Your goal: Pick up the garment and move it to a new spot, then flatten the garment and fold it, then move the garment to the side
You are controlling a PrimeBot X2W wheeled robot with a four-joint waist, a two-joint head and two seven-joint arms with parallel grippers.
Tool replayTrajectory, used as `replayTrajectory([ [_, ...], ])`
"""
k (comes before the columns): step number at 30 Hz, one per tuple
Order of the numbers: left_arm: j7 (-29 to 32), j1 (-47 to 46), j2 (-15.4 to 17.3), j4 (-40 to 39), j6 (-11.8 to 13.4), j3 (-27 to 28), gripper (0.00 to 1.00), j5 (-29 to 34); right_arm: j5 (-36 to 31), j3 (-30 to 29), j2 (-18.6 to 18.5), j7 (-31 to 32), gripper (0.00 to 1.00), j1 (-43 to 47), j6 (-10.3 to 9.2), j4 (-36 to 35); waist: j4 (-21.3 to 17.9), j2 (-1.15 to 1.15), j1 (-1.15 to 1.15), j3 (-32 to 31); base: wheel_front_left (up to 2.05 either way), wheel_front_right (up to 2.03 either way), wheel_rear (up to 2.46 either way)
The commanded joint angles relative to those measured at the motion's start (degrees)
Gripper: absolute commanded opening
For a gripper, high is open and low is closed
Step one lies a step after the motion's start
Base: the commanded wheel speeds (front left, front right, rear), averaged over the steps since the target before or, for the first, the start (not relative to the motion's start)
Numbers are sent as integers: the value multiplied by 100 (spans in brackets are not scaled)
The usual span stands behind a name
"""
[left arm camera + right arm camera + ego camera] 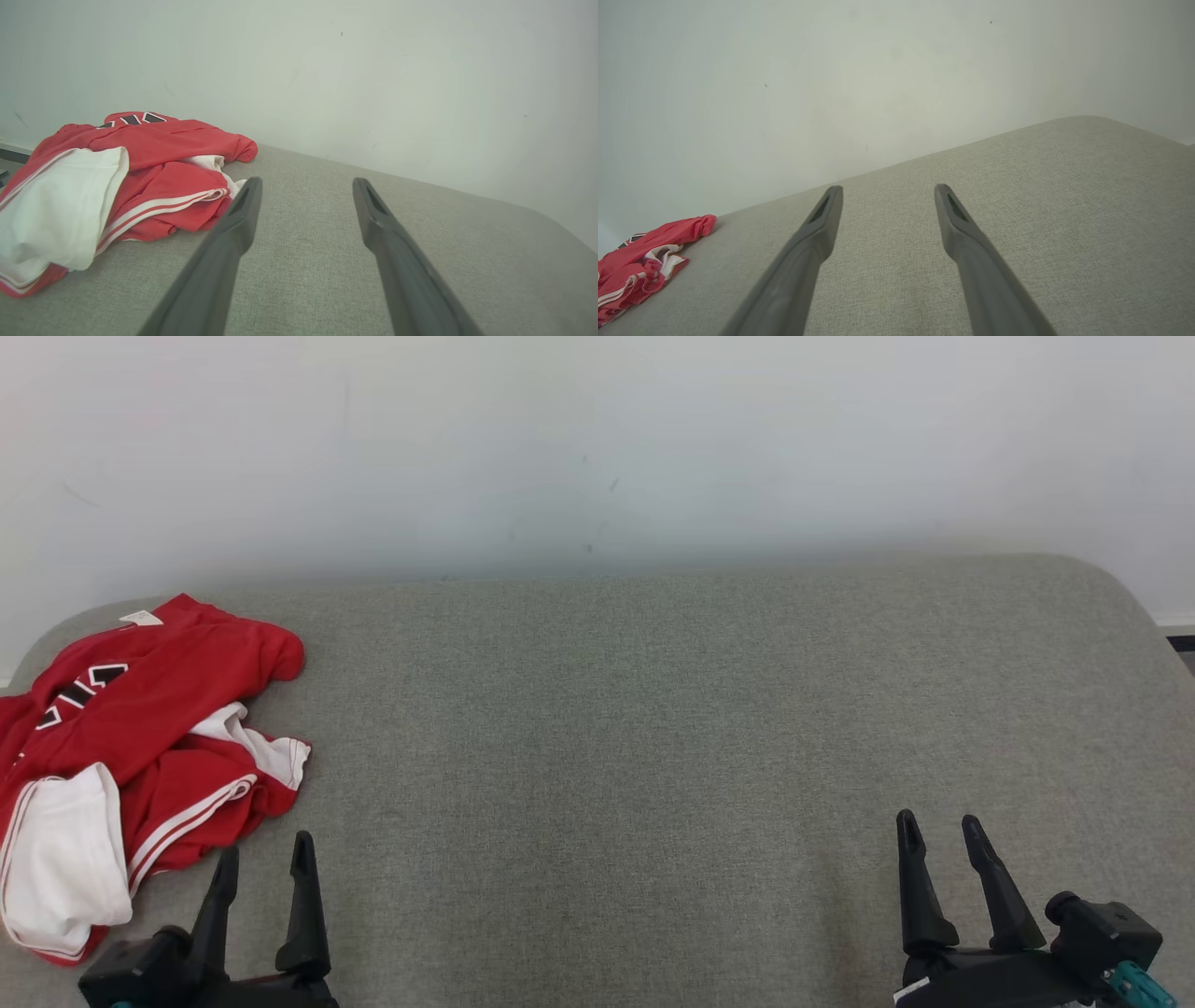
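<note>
1. The grey table [653, 728] offers open cloth across its middle and right, from the near edge back to the wall [597, 448], which closes the far side.
2. A crumpled red-and-white garment [140, 737] blocks the left end.
3. The left pincer [264, 847], jaws apart, stands just beside the garment's near edge; the right pincer [939, 820] has free cloth ahead.

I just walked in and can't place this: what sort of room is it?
Probably a plain test area for folding clothes, not a lived-in room. A wide grey fabric-covered surface stands against a bare white wall, with one crumpled red and white garment at its left end.
</note>
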Motion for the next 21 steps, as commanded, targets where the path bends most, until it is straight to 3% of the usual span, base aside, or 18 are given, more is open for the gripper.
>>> replayTrajectory([
  [1,-62,11,48,-69,20,-6,100,138,-128,14,-15,-54,100,10,15,-55,0,0,0,-2,0,0,0],
  [21,-311,110,76,-113,26,-41,100,984,-1090,84,-17,-294,100,91,18,-110,25,0,0,-46,0,0,0],
])
